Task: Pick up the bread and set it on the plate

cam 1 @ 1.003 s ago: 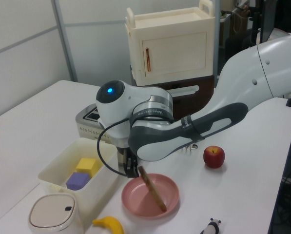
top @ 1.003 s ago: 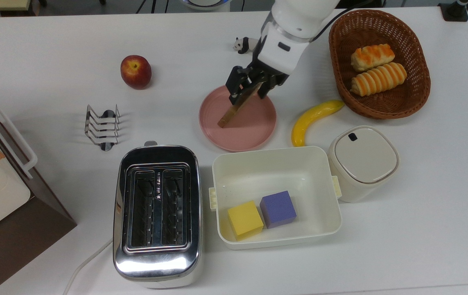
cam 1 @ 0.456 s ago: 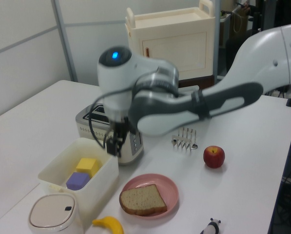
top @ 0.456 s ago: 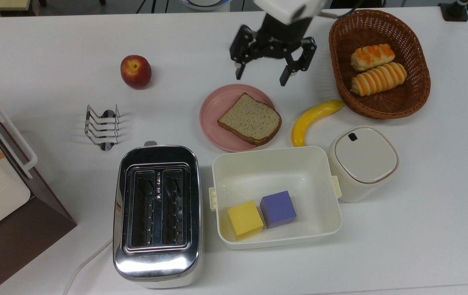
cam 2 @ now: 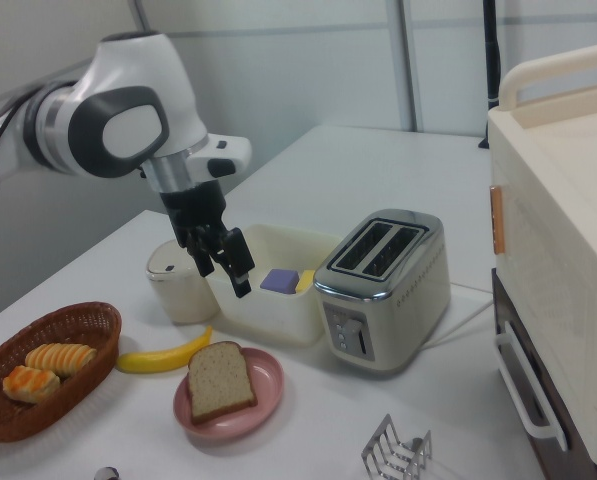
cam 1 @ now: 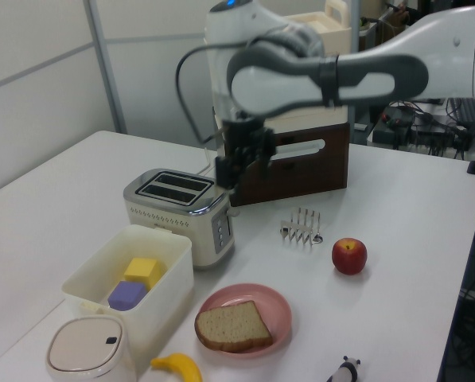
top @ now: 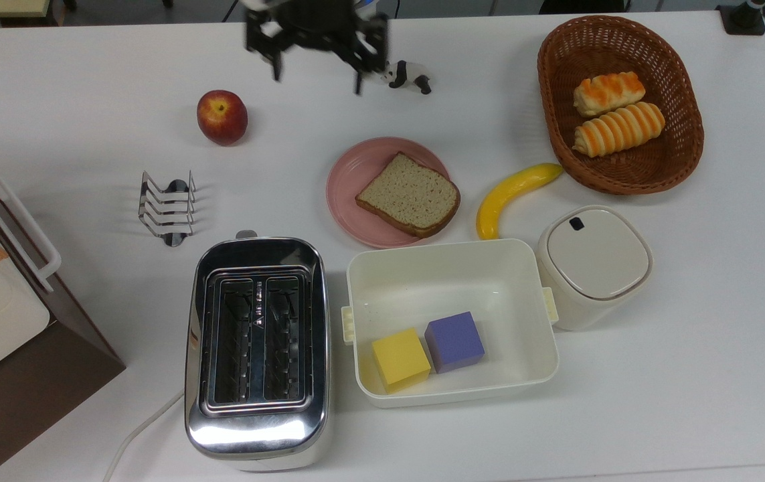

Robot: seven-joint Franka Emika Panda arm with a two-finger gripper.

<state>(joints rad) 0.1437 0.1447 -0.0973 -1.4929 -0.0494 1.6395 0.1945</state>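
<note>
The bread (top: 409, 195) lies flat on the pink plate (top: 349, 181), its rounded edge reaching just past the rim on the top view's right. The left view has the same bread (cam 1: 231, 326) and plate (cam 1: 275, 306), and so does the right view: bread (cam 2: 218, 382), plate (cam 2: 266, 385). My gripper (top: 317, 72) is open with nothing between its fingers. It hangs high above the table, well away from the plate toward the top view's upper left. From the side cameras the gripper (cam 1: 241, 169) (cam 2: 225, 272) stands above toaster height.
A chrome toaster (top: 256, 348), a white tub (top: 442, 245) holding yellow and purple cubes, and a lidded container (top: 593, 264) stand near the plate. A banana (top: 513, 194), a basket (top: 687, 94) of rolls, an apple (top: 221, 117), a toast rack (top: 166, 207) and a panda figurine (top: 405, 72) lie around.
A second ago the gripper held the bread on edge in the plate. It let go, the bread dropped flat, and the open gripper rose and moved to the top view's left.
</note>
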